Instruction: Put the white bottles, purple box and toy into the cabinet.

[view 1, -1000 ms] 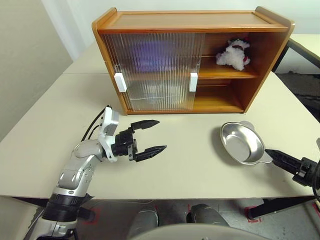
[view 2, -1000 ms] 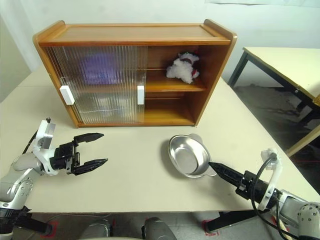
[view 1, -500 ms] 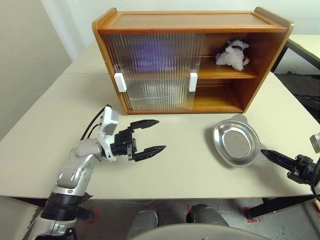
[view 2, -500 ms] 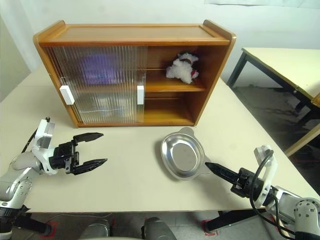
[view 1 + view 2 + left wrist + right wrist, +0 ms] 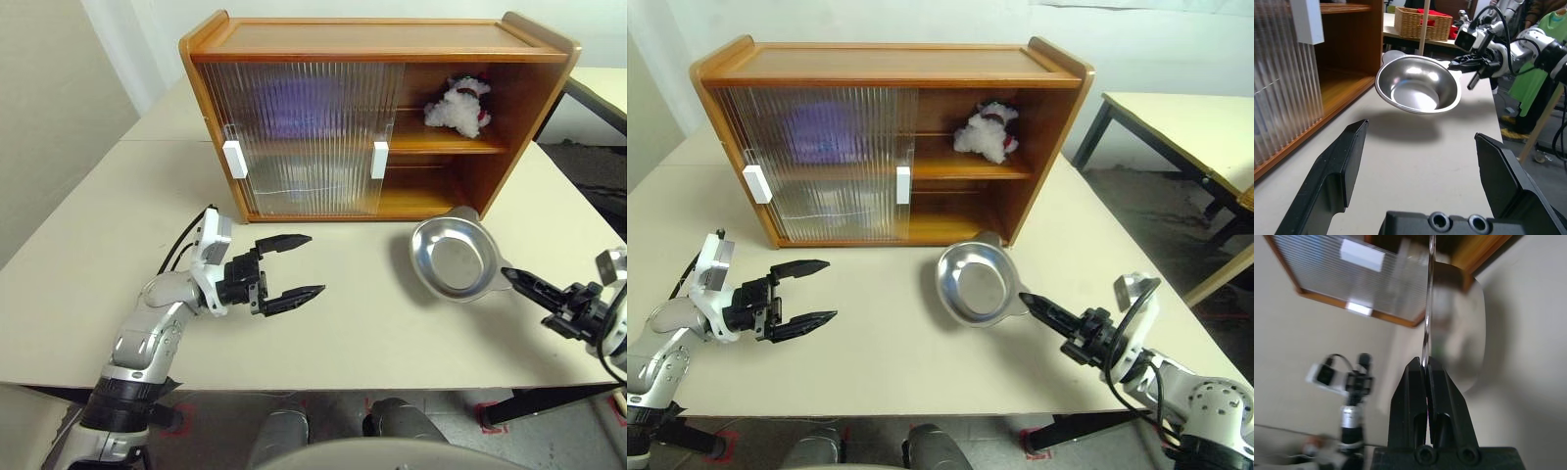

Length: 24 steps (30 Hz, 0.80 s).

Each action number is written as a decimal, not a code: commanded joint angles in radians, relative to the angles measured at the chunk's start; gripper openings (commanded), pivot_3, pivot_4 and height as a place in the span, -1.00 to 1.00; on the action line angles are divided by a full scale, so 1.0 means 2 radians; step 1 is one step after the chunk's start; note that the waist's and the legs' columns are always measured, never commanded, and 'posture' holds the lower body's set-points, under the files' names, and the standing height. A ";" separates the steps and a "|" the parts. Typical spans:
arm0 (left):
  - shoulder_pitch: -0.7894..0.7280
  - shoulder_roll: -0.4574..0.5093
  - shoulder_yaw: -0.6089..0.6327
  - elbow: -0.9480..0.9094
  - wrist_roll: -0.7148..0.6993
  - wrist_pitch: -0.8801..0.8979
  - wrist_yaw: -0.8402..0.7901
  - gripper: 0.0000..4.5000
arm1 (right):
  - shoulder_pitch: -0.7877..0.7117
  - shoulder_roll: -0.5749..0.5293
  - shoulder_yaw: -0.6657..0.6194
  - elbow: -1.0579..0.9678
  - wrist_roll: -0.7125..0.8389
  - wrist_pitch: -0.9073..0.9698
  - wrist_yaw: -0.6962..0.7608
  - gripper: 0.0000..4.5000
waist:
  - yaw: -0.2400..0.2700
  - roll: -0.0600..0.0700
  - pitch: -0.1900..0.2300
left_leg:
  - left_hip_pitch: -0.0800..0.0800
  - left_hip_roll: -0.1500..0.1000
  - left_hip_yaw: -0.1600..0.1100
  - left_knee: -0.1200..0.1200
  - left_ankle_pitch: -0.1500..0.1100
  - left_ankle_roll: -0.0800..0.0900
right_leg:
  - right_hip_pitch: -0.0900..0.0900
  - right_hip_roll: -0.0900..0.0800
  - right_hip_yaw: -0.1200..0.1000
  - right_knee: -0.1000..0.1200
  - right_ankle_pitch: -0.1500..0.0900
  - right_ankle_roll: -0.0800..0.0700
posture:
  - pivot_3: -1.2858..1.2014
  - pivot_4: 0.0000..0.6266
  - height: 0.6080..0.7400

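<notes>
Right gripper [image 5: 513, 278] pinches the metal dish [image 5: 451, 258] by its rim, off the table [image 5: 372, 323]; left gripper [image 5: 294, 265] hangs open.

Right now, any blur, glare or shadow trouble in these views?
Right wrist view: metal dish and cabinet door smeared by motion blur. Left wrist view: dish sharp, with bright highlights, casting a soft shadow on the table. Eye views: purple shape behind the ribbed door is only a haze.
</notes>
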 commanded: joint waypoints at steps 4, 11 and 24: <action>-0.001 0.004 0.001 -0.004 0.002 0.001 0.000 1.00 | -0.019 0.020 -0.035 0.016 0.066 0.009 -0.058 -0.98 | 0.001 0.000 0.000 | 0.000 0.000 0.000 0.000 0.000 0.000 | 0.000 0.000 0.000 0.000 0.000 0.000 | -0.03 -1.00 1.00; -0.005 0.005 0.001 -0.003 0.003 0.002 0.000 1.00 | -0.059 0.063 -0.031 0.032 0.084 -0.036 -0.140 -0.98 | 0.000 0.001 0.000 | 0.000 0.001 0.000 0.000 0.000 0.000 | 0.000 0.000 0.000 0.000 0.001 -0.001 | -0.02 -1.00 1.00; -0.008 0.007 0.002 -0.002 0.004 0.004 0.001 1.00 | -0.106 0.100 0.025 0.022 0.028 -0.125 -0.196 -0.98 | -0.001 0.001 -0.001 | 0.000 0.001 -0.001 0.000 -0.001 0.001 | 0.000 0.000 0.000 0.000 0.001 0.000 | -0.02 -1.00 1.00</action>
